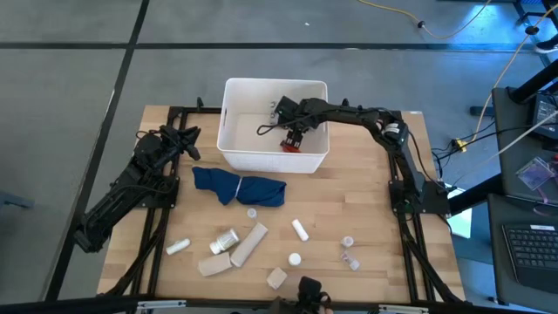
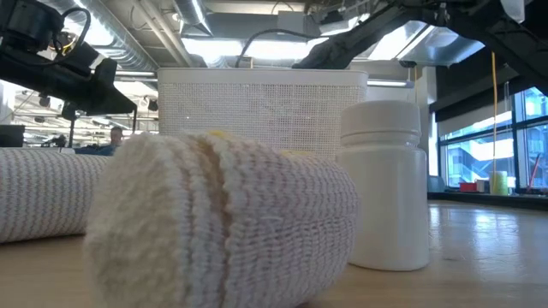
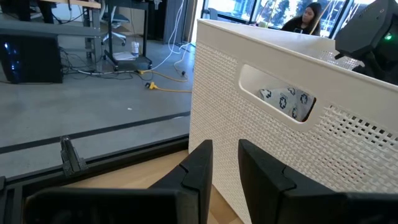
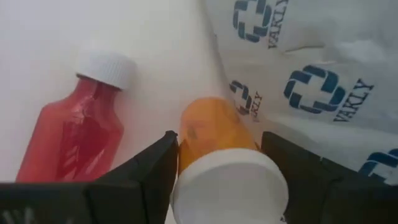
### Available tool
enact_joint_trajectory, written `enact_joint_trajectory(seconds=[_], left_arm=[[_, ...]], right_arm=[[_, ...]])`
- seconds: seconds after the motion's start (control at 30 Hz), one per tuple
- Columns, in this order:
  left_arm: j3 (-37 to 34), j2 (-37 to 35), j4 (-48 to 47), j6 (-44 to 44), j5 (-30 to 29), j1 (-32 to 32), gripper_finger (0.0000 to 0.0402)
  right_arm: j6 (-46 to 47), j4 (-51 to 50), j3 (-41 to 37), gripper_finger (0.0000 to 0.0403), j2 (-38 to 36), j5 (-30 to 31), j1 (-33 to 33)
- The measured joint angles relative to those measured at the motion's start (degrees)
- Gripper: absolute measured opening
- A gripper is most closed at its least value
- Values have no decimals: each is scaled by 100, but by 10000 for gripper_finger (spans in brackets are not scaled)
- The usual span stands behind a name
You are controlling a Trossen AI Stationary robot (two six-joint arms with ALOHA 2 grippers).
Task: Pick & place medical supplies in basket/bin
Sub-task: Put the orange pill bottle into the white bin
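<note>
Right gripper point(image 4: 217, 168) inside white tub point(image 1: 234, 153), jaws parted around orange vial point(image 4: 214, 134), left gripper point(image 3: 224, 171) narrow

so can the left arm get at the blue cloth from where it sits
Probably yes. The left tool waits beside the white bin's left wall, and the blue cloth lies on open table just in front of the bin, with nothing between them. The right tool is busy inside the bin.

Pale wooden table point(image 1: 366, 201), slatted top. White tub point(image 1: 234, 157) standing at the far middle, dark blue cloth point(image 1: 240, 187) crumpled just in front of it. Nearer the front edge, scattered: beige bandage rolls point(image 1: 248, 245), a beige block point(image 1: 276, 277), small white vials point(image 1: 300, 229), clear vials point(image 1: 349, 259) off to the right.
</note>
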Motion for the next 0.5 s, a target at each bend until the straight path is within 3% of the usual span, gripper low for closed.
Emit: enact_joint_trajectory(seconds=[0.37,0.5], left_arm=[[0,-2,0,0,0,0,72],[0,-1,0,0,1,-1,72]], right_arm=[[146,-389,9,254,0,-121,0],[144,-760,355,272,2,-53,0]])
